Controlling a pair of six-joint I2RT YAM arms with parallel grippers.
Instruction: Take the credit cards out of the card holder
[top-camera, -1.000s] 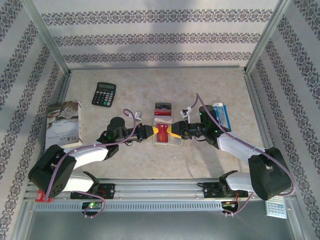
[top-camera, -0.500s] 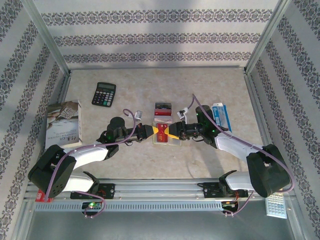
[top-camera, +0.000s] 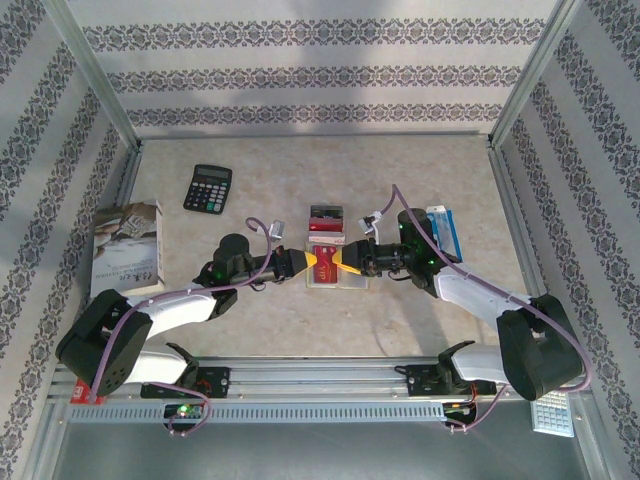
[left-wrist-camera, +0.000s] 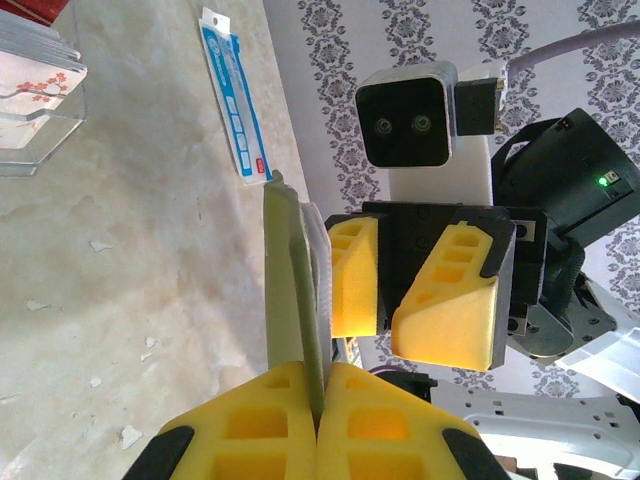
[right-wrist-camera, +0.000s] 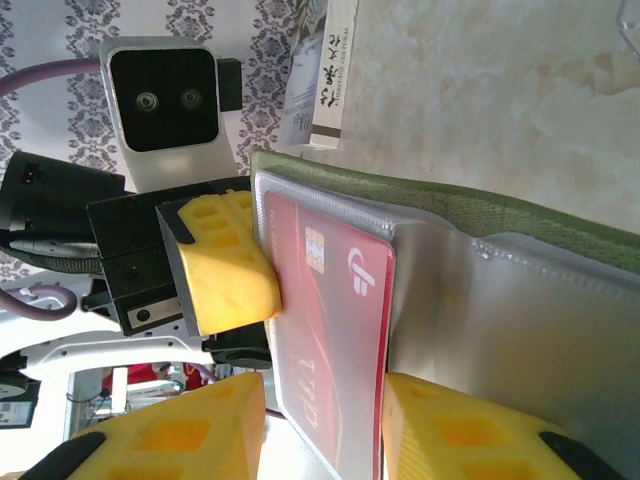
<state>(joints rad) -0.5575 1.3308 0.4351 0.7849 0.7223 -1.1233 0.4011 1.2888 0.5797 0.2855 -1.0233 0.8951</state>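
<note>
The olive-green card holder (top-camera: 338, 276) hangs open just above the table centre between both arms. My left gripper (left-wrist-camera: 320, 385) is shut on its green cover (left-wrist-camera: 290, 270), seen edge-on. A red credit card (right-wrist-camera: 335, 310) sits in the holder's clear pocket. My right gripper (right-wrist-camera: 322, 400) is open and straddles that pocket, with a gap at the lower-left finger. In the top view the two grippers, left (top-camera: 318, 263) and right (top-camera: 350, 262), nearly meet tip to tip. More credit cards, dark, red and pinkish-white (top-camera: 325, 225), stand just beyond the holder.
Those loose cards rest in a clear stand (left-wrist-camera: 40, 110). A blue-and-white packet (top-camera: 443, 230) lies right of the right arm, a black calculator (top-camera: 208, 187) at the back left, and a booklet (top-camera: 128, 248) against the left wall. Patterned walls enclose the table.
The right gripper pushed left towards the holder, then drew back a little, and its jaws narrowed around the red card's pocket. The left gripper kept its hold and place.
</note>
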